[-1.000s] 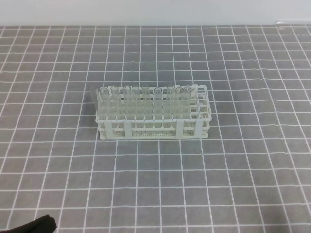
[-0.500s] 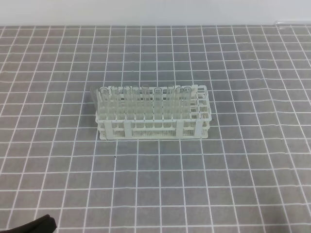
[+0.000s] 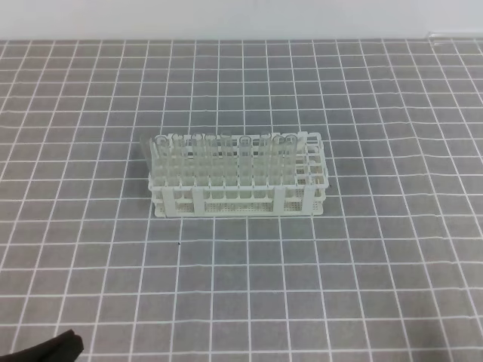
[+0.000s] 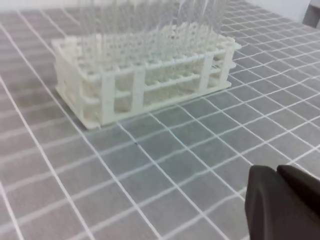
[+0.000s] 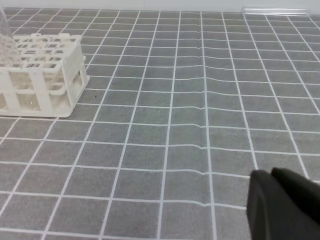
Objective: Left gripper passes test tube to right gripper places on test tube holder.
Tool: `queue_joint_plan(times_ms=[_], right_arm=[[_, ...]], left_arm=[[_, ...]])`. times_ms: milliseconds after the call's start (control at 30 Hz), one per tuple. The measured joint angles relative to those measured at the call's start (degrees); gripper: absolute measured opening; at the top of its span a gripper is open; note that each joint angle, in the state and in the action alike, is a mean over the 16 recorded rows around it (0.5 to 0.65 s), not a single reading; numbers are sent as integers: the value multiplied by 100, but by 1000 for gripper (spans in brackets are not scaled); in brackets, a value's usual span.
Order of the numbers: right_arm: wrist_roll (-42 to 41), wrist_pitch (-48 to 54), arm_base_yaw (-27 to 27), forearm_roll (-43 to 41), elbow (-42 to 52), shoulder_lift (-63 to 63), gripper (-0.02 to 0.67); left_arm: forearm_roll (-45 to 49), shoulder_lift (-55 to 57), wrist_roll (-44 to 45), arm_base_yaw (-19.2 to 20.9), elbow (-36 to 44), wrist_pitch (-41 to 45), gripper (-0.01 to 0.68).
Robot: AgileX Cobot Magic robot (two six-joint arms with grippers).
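The white test tube holder (image 3: pixel 240 197) stands mid-mat, with several clear test tubes (image 3: pixel 245 154) upright in its left and middle holes. In the left wrist view the holder (image 4: pixel 107 95) is ahead and to the left. The left gripper (image 4: pixel 276 172) is low at the bottom right, fingers together and holding nothing. Only a black tip of the left arm (image 3: pixel 47 349) shows in the exterior view. The right gripper (image 5: pixel 271 174) is also shut and empty, with the holder (image 5: pixel 42 82) far to its left.
A grey mat with a white grid (image 3: pixel 249 286) covers the table. A clear tube-like piece (image 3: pixel 453 34) lies at the mat's far right edge, also visible as a clear strip (image 5: pixel 274 11). One clear tube (image 3: pixel 146 149) leans at the holder's left end.
The black tip at the bottom left of the exterior view has shifted slightly left. The holder and tubes have not moved.
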Motion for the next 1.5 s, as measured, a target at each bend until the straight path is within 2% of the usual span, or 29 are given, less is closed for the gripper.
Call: queue_joint_plan(times_ms=[100, 233, 533, 700, 933, 1500], right_arm=[[0, 0, 0, 3, 0, 0, -13], [0, 0, 0, 6, 0, 0, -13], [2, 0, 0, 7, 0, 0, -13], [5, 0, 0, 7, 0, 0, -13], [10, 0, 0, 7, 0, 0, -13], [10, 0, 0, 7, 0, 2, -13]], left_arm=[[-35, 6, 238, 299, 14, -175, -1], [-215, 10, 610, 888, 19, -415, -1], [-1064, -85, 1285, 2638, 29, -688, -1], [-1173, -349, 1352, 3207, 19, -550, -1], [-1163, -771, 1368, 3490, 19, -169, -1], [-1083, -916, 1453, 3568, 19, 1042, -2]])
